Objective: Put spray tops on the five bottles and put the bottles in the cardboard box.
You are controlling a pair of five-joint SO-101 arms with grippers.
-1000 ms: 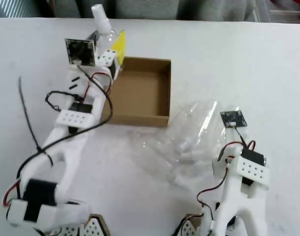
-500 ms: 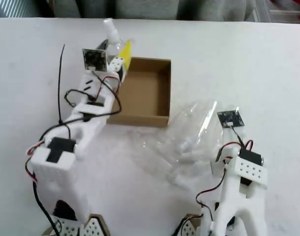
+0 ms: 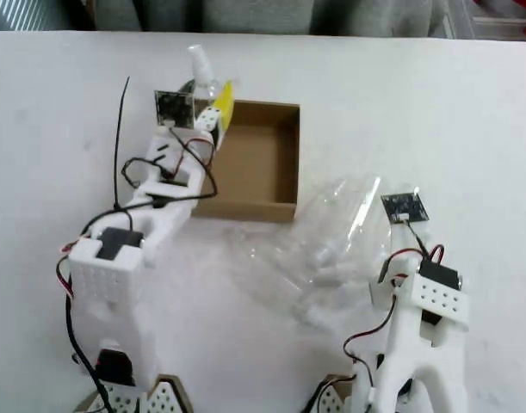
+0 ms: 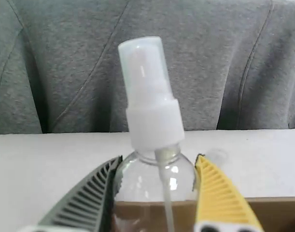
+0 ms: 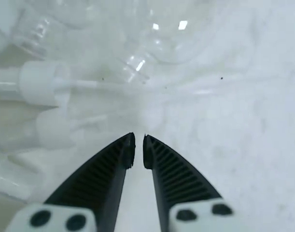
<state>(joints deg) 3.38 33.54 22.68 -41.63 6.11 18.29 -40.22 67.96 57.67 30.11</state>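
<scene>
Left arm: I'm clamping the left gripper [image 4: 157,163] around a bottle [image 4: 154,186] already wearing its spray top [image 4: 149,96], holding it just beyond the far left corner of the cardboard box [image 3: 288,159].
Packed so far: I'm seeing nothing lying inside the box.
Right arm: I'm hovering the right gripper [image 5: 137,147], nearly closed and empty, beside the heap.
Left to do: clear bottles [image 3: 331,232] and loose tops [image 5: 38,84] are lying right of the box, waiting for capping and boxing.
</scene>
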